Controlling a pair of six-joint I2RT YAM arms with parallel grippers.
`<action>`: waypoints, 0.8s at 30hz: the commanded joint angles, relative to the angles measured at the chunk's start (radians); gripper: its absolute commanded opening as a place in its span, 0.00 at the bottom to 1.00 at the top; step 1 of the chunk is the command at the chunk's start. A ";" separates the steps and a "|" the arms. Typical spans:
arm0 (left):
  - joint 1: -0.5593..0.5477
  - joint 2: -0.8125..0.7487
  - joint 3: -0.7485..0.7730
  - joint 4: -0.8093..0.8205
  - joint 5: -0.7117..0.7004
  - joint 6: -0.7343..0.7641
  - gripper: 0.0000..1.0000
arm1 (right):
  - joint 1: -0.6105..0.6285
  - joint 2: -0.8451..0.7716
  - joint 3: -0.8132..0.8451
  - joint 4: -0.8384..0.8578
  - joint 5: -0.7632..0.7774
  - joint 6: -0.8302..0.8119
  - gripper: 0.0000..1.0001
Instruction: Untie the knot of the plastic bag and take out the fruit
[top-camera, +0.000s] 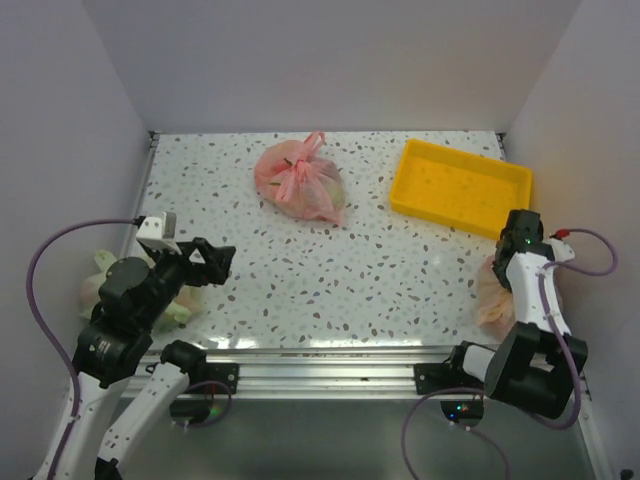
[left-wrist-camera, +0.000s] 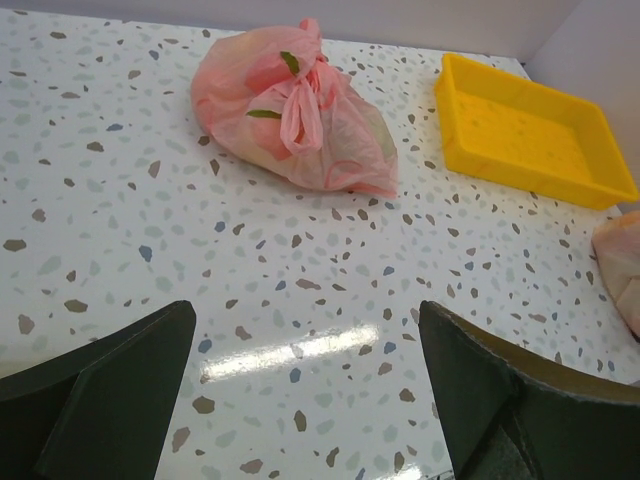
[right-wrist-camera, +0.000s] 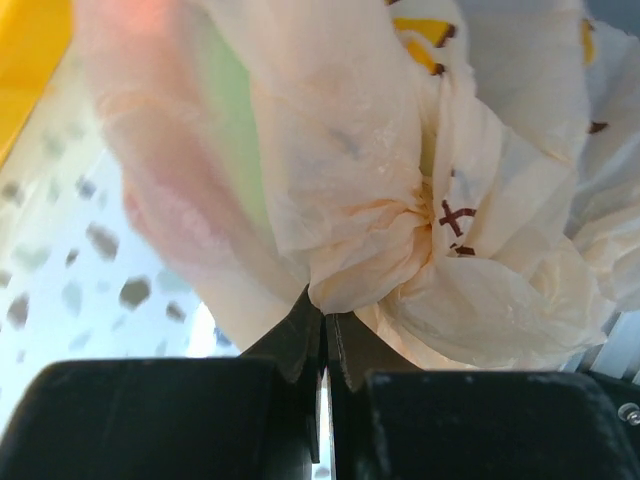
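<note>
With right gripper (right-wrist-camera: 322, 345) pinched shut on plastic bag (right-wrist-camera: 330, 150) film just below the knot (right-wrist-camera: 415, 225), mid-frame, pull slowly to avoid tearing; bring in spread, empty left gripper (left-wrist-camera: 305, 340).

The plastic bag (top-camera: 490, 295), crinkly, translucent and pale peach-orange, is lying bulging and still tied at the right edge of the table (top-camera: 300, 270), toward the front. The knot (right-wrist-camera: 425, 225) is gathering the thin film handles into a tight puckered twist with creases fanning out around it, and a fold of film just below it is meeting the closed tips of the right gripper (right-wrist-camera: 325, 330). The fruit (right-wrist-camera: 230, 120) is sitting inside the bag, showing through the film only as blurred green and pinkish-red patches, too soft to tell one piece from another.
</note>
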 joint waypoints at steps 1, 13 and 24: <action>-0.006 0.037 -0.023 0.063 0.032 -0.031 1.00 | 0.120 -0.085 -0.010 0.011 -0.141 -0.094 0.00; -0.006 0.141 -0.058 0.103 0.081 -0.048 1.00 | 0.762 -0.082 0.071 0.042 -0.262 -0.017 0.00; -0.006 0.161 -0.058 0.068 0.105 -0.067 1.00 | 1.214 0.338 0.391 0.273 -0.310 -0.097 0.00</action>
